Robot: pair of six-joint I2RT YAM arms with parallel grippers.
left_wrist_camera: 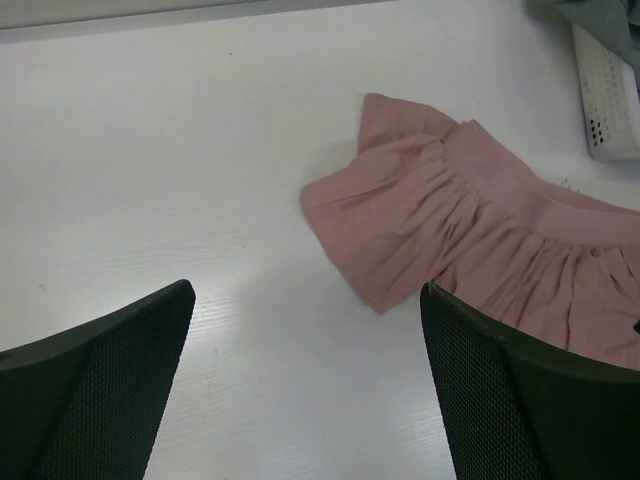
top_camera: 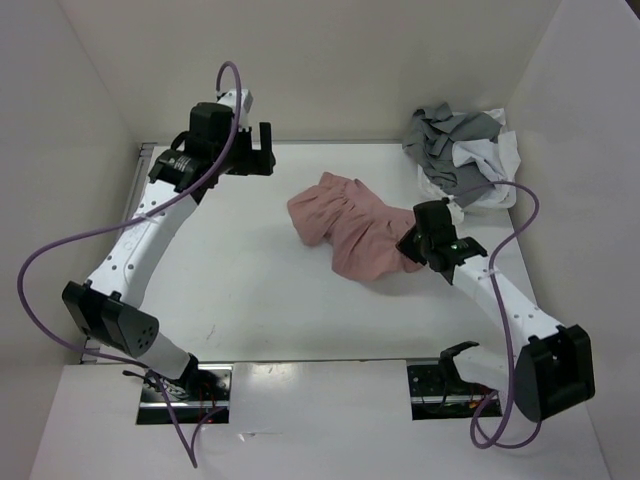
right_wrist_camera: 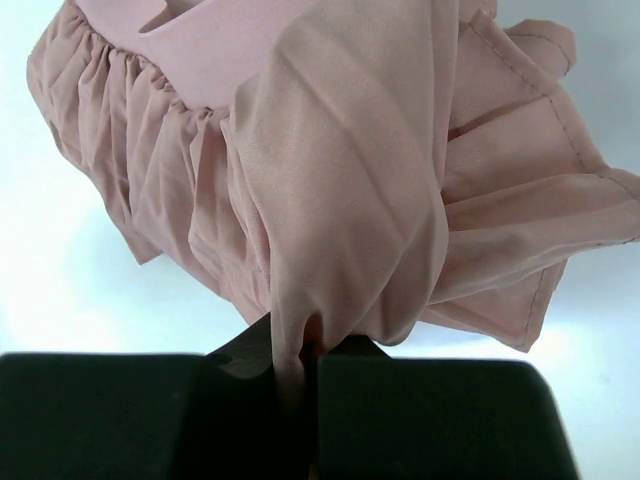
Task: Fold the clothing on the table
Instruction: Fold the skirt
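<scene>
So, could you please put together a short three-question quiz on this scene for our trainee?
1. Fill in: the grey garment and the white garment lie heaped by the table's far ___ corner.
2. True or false: the left gripper is shut on the pink garment.
3. What does the right gripper pinch? A the pink garment; B the grey garment; C nothing.
Key: 1 right; 2 false; 3 A.
</scene>
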